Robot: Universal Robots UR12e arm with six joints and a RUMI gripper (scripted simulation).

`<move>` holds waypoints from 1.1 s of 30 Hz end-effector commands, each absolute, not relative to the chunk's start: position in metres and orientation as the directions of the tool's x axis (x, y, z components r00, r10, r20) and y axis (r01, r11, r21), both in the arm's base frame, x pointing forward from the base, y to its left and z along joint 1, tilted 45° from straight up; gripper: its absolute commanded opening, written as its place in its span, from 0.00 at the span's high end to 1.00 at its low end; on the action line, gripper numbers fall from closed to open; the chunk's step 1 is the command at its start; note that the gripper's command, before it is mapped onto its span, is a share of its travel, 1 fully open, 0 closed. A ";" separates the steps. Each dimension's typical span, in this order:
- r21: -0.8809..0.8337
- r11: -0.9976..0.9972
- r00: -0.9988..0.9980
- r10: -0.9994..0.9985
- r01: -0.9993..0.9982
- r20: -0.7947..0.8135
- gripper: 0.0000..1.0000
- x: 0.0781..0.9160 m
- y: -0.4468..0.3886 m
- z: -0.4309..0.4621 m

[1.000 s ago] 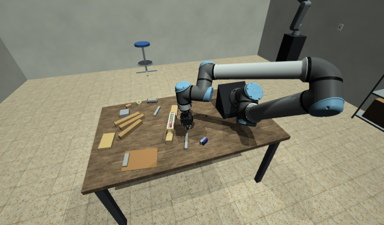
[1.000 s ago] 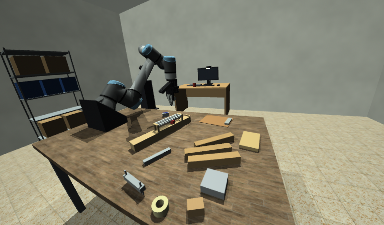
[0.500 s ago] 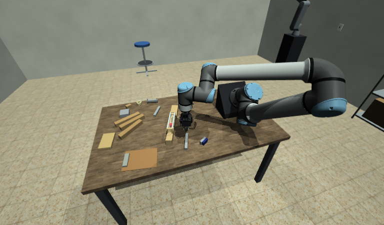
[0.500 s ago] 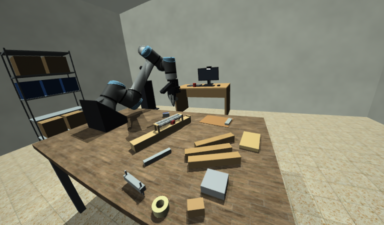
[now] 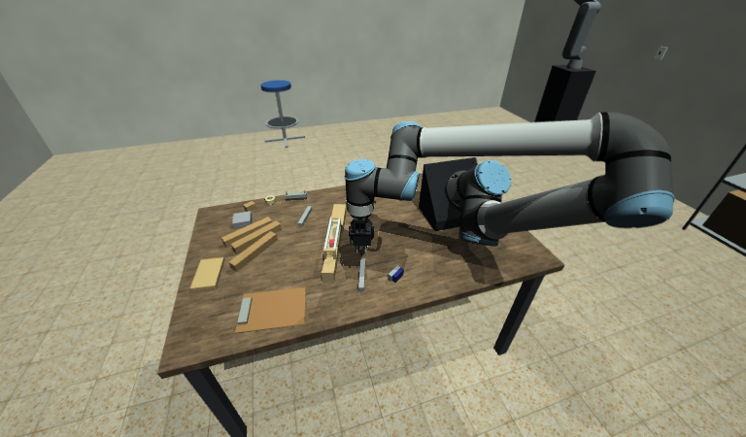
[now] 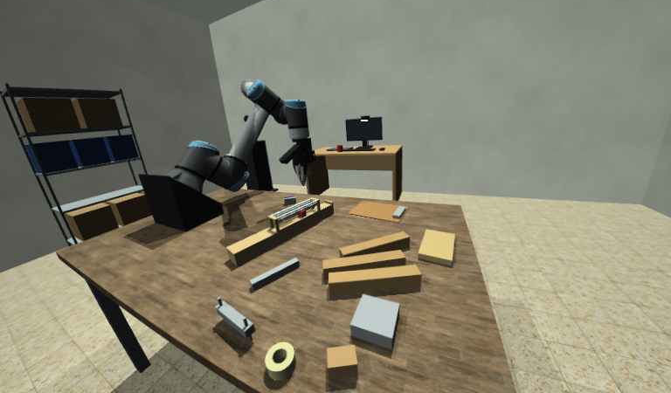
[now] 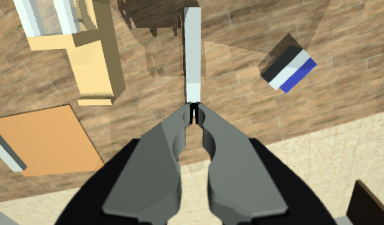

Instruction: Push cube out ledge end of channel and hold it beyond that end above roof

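Observation:
The red cube [image 5: 331, 242] [image 6: 301, 213] is inside the channel [image 5: 328, 268] [image 6: 257, 244] [image 7: 86, 65], under its pale roof bars, nearer the end with the short ledge and raised lip [image 7: 95, 102]. The cube is out of the wrist view. The long ledge [image 5: 338, 212] [image 6: 240, 251] extends from the other end. My gripper [image 5: 361, 252] [image 6: 302, 183] [image 7: 193, 104] is shut and empty, pointing down high above the table beside the channel. A straight grey bar [image 5: 361, 275] [image 7: 193, 45] lies on the table below the gripper, roughly alongside the channel.
A blue-and-white block [image 5: 395, 273] [image 6: 289, 200] [image 7: 290, 69] lies beyond the grey bar. Another grey bar [image 5: 304, 216] [image 6: 274, 273], a grey piece with upright pegs [image 5: 295, 195] [image 6: 234, 316], several wooden bars, an orange sheet [image 5: 280, 307] [image 6: 370, 210] [image 7: 50, 140] and a tape ring [image 5: 270, 200] [image 6: 270, 361] lie across the channel.

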State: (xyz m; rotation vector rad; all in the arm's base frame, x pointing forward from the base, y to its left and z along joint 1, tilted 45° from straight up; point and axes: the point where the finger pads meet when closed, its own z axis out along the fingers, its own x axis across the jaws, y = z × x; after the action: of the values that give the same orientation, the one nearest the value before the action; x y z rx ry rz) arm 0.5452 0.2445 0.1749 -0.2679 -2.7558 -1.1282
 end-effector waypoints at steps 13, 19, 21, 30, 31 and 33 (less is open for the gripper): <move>0.678 0.701 -0.973 0.108 0.221 0.206 1.00 0.546 0.244 0.175; 0.678 0.701 -0.972 0.110 0.224 0.208 1.00 0.546 0.244 0.175; 0.677 0.700 -0.971 0.112 0.228 0.210 1.00 0.546 0.244 0.175; 0.669 0.696 -0.963 0.136 0.261 0.233 1.00 0.545 0.244 0.175; 0.667 0.695 -0.961 0.142 0.269 0.239 1.00 0.545 0.244 0.175; 0.662 0.692 -0.955 0.155 0.287 0.252 1.00 0.545 0.244 0.175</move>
State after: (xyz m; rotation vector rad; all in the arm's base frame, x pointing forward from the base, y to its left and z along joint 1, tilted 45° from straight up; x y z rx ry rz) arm 0.5445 0.2443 0.1747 -0.3185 -2.7385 -1.1192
